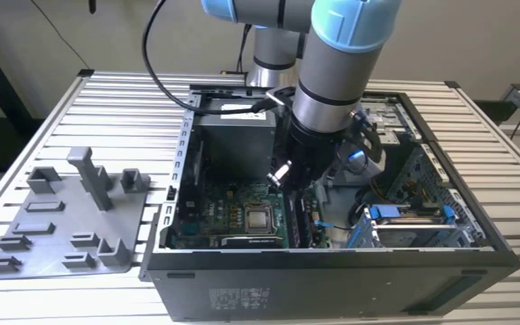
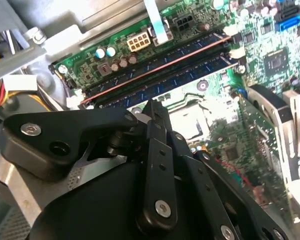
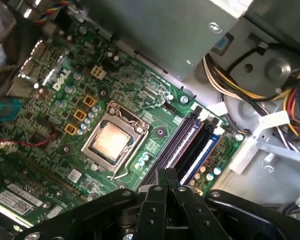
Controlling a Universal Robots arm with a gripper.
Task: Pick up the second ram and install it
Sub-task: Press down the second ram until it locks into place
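My gripper (image 1: 286,184) hangs inside the open computer case (image 1: 179,169), over the memory slots beside the processor socket (image 3: 110,142). Its black fingers (image 2: 155,125) are pressed together with nothing visible between them. Two long dark sticks lie side by side in the slots. The second ram (image 2: 180,76) is the one nearer the fingertips, and it sits level in its slot (image 3: 177,147). The gripper tips (image 3: 166,174) hover just over one long edge of it; I cannot tell whether they touch. The other stick (image 2: 165,56) lies parallel, farther from the fingers.
A grey fixture plate (image 1: 61,223) with upright blocks lies on the slatted table at the exterior view's left. Inside the case are the power supply (image 1: 233,135), bundled cables (image 3: 285,107), a drive cage (image 1: 405,223) and an expansion card (image 2: 270,130).
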